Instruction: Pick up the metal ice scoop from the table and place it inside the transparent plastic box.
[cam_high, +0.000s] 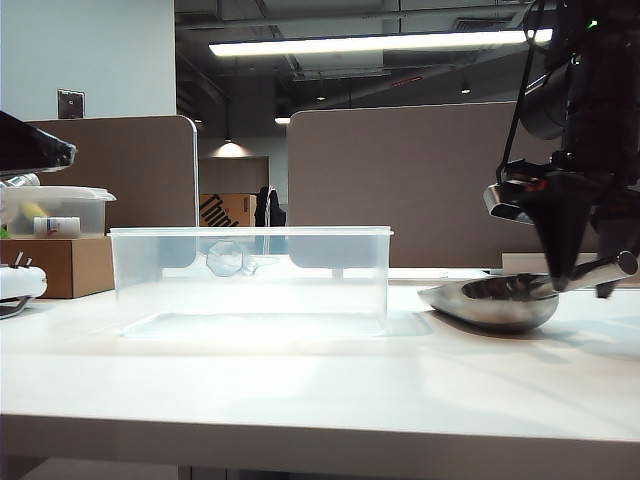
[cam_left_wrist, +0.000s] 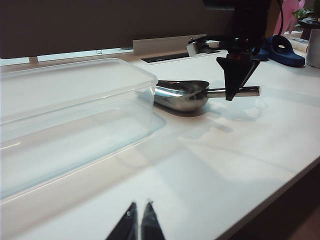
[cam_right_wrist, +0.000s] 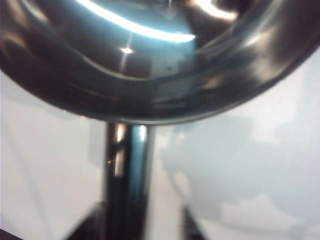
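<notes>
Two grippers show, and only the right gripper (cam_high: 578, 283) is at the work: its arm comes down steeply from above on the right of the exterior view, black fingers pointing at the table (cam_high: 300, 380) and straddling the tubular handle of the metal ice scoop (cam_high: 495, 300). From the left wrist view one dark finger (cam_left_wrist: 234, 82) crosses in front of the handle, partway between the bowl and the handle's free end. In the right wrist view (cam_right_wrist: 134, 227) the handle runs between two blurred fingertips, which sit close on either side of it; whether they already pinch it I cannot tell. The scoop lies on the tabletop directly under this gripper, its bowl toward the transparent plastic box (cam_high: 250, 280), which stands just beyond the bowl's pointed front, on the side away from the gripper. The left gripper (cam_left_wrist: 139, 222) hangs well apart from the scoop, over bare table beside the box, its two tips pressed almost together
</notes>
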